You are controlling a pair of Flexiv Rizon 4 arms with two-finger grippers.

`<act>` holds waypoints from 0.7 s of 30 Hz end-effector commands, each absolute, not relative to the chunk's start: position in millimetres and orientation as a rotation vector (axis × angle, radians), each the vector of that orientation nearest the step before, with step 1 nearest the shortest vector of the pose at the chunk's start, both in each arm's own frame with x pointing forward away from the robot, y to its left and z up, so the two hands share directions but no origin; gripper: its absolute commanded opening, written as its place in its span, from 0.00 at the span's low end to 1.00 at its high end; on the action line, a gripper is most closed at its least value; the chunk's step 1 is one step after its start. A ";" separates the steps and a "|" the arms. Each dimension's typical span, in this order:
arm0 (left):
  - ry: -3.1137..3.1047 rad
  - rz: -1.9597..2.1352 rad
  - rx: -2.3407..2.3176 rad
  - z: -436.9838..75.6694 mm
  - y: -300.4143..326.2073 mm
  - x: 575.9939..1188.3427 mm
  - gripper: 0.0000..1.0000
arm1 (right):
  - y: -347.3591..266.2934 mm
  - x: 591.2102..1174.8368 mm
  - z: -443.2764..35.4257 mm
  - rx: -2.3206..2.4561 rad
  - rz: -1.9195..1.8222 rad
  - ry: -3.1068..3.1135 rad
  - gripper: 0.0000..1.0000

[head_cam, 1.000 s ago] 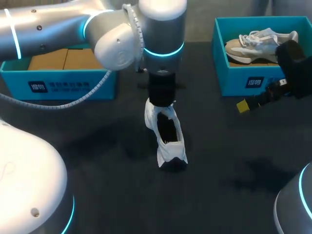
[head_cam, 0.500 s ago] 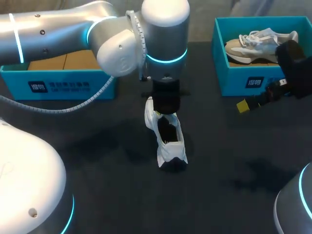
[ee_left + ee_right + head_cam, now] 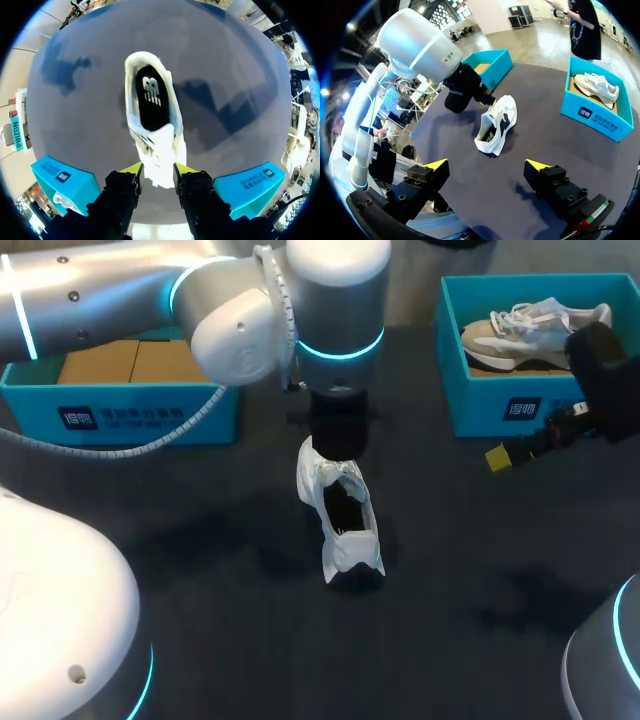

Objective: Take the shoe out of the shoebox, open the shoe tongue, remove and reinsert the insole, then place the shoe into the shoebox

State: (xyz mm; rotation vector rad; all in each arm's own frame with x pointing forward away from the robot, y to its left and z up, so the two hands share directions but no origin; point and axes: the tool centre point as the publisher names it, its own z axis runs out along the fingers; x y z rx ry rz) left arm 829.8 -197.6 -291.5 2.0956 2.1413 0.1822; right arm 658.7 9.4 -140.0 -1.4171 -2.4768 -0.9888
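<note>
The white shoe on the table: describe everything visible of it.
The white shoe looks like a sneaker with a soft fabric upper. Its wide opening faces up and shows a dark insole with a white logo. It rests on the dark table, near the middle. The left claw is shut on a white flap at one end, probably the tongue, holding it back. Nothing else touches the shoe.
</note>
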 end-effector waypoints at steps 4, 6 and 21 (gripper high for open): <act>2.162 0.192 2.134 -308.9 -204.9 837.0 0.37 | 11.3 661.3 -140.3 -1.420 -0.980 -2.476 1.00; 2.160 0.191 2.151 -312.1 -204.0 832.9 0.36 | 11.3 661.3 -140.3 -1.420 -0.980 -2.476 1.00; 2.215 0.098 2.191 -325.2 -202.4 772.4 0.38 | 11.3 661.3 -140.3 -1.420 -0.980 -2.476 1.00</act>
